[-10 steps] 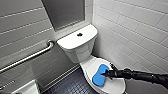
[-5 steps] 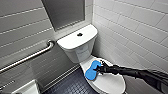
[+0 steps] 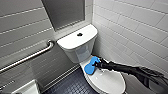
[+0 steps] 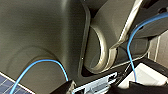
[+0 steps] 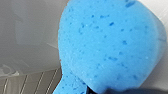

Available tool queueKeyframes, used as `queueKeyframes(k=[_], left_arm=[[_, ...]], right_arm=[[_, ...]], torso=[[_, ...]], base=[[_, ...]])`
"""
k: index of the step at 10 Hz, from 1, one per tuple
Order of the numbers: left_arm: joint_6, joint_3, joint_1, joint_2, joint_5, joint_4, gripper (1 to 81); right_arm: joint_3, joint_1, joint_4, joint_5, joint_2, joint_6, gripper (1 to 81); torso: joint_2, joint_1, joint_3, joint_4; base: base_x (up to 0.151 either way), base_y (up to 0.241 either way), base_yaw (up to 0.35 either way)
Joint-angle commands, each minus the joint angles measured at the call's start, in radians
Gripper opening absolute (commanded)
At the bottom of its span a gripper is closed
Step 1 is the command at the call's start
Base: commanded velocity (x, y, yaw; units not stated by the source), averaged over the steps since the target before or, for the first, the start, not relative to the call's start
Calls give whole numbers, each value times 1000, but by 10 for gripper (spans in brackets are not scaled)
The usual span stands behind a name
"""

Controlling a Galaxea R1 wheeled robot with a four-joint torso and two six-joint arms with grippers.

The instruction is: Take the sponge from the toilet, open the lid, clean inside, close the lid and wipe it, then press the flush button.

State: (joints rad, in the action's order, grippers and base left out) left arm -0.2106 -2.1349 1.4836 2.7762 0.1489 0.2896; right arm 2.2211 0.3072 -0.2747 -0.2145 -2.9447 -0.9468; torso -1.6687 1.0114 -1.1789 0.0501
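Bright blue foam marks the sponge [image 3: 90, 67], which sits at the rear of the toilet [image 3: 75, 53], just in front of the tank and over the back part of the lid [image 3: 108, 80]. The lid is down and covers the bowl. One lobe of the sponge reaches past the lid's edge on the side away from the near wall. Whether the pad presses on the lid or hangs just above it cannot be told.

The right gripper [image 3: 96, 64] is clamped on the sponge at its narrow middle. The dark arm comes in low from the right of the head view and crosses above the lid's right half. In the right wrist view the sponge [image 5: 107, 45] lies close to the camera, pitted with small darker pores, with glossy white ceramic behind it.

The flush button [image 3: 79, 34] is a small dark disc in the centre of the tank's flat top, well apart from the gripper, with nothing lying on it.

Surroundings:
- A white tiled wall [image 3: 135, 27] stands just beside the toilet on the arm's side.
- A grey tiled wall [image 3: 20, 27] on the far side carries a metal grab bar [image 3: 30, 57], slanting down to the left.
- A dark, small-tiled floor [image 3: 72, 86] lies beside the bowl.
- A blue cable [image 4: 131, 47] crosses the robot's own dark housing in the left wrist view.
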Motion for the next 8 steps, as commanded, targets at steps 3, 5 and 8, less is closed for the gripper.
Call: queueKeyframes(k=[3,5,8], left_arm=[[0,16,33,-7,81,-12,811],[0,18,33,-6,81,-12,811],[0,27,34,-7,80,-7,811]], right_arm=[[31,-42,-18,44,-41,5,10],[-4,14,-15,61,8,-4,10],[-305,66,-17,67,230,-7,10]], torso=[[0,0,0,0],[0,0,0,0],[0,0,0,0]], base=[[0,0,0],[0,0,0],[0,0,0]])
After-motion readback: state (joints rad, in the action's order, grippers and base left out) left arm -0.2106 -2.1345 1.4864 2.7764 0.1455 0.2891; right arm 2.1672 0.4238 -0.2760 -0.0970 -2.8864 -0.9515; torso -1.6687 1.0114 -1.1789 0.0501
